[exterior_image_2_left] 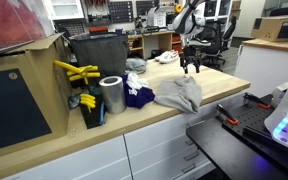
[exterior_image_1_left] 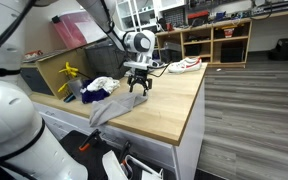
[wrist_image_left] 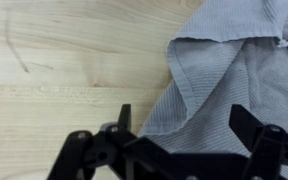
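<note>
The tool is hanging over the wooden desk with its jaws standing wide apart and nothing between them. In the wrist view the tool is straddling the edge of a grey towel. One finger is pointing at bare wood and the other is sitting over the fabric. The fingertips are not touching the towel.

The grey towel is lying crumpled on the desk just below and beside the tool, with one corner drooping over the front edge. In an exterior view the grey towel is showing as a rumpled heap with the tool hovering over its far side.

A dark blue cloth is lying just beside the towel, and a shiny metal cylinder is standing upright next to it. Yellow clamps are sticking out by a cardboard panel near the cylinder. A white shoe is resting on the desk beyond the tool, well apart from the towel.
</note>
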Controlling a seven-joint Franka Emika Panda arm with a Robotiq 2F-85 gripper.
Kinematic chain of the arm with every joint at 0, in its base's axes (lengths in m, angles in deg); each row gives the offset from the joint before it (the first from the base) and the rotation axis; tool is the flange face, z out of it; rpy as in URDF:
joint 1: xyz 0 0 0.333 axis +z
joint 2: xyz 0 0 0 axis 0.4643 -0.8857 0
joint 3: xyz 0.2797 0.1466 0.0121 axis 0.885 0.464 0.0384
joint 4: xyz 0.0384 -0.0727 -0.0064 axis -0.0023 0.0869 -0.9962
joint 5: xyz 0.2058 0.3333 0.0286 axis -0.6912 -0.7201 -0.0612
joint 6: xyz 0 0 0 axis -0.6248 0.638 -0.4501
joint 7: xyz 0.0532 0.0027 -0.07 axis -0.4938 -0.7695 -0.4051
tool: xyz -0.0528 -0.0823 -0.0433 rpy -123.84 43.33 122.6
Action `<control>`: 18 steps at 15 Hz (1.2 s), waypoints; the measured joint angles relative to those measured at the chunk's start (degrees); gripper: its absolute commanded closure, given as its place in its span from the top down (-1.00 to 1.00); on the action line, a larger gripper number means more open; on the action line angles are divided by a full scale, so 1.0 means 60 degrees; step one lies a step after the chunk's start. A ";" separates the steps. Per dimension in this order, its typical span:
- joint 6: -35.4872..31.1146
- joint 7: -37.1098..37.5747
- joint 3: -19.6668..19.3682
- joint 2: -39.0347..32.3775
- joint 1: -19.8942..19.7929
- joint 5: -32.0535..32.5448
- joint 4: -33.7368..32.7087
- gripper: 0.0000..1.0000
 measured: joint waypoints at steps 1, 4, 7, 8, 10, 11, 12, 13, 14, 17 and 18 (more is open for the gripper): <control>-0.0018 0.0107 -0.0001 -0.0093 -0.0004 0.0000 0.0005 1.00; -0.0295 0.0291 -0.0001 -0.0335 -0.0015 -0.0004 0.0018 0.50; -0.0665 0.0308 -0.0001 -0.0480 -0.0040 -0.0006 0.0025 0.17; -0.0764 0.0309 -0.0001 -0.0511 -0.0053 -0.0006 0.0028 -0.02; -0.0909 0.0310 -0.0001 -0.0535 -0.0085 -0.0009 0.0054 -0.33; -0.0961 0.0311 -0.0001 -0.0536 -0.0100 -0.0012 0.0077 -0.46; -0.1001 0.0313 -0.0001 -0.0536 -0.0111 -0.0014 0.0099 -0.59; -0.1024 0.0314 -0.0001 -0.0535 -0.0115 -0.0015 0.0118 -0.77; -0.1034 0.0316 -0.0001 -0.0536 -0.0116 -0.0015 0.0130 -0.90; -0.1037 0.0316 0.0002 -0.0535 -0.0116 -0.0015 0.0134 -1.00; -0.1037 0.0316 0.0002 -0.0533 -0.0116 -0.0015 0.0134 -1.00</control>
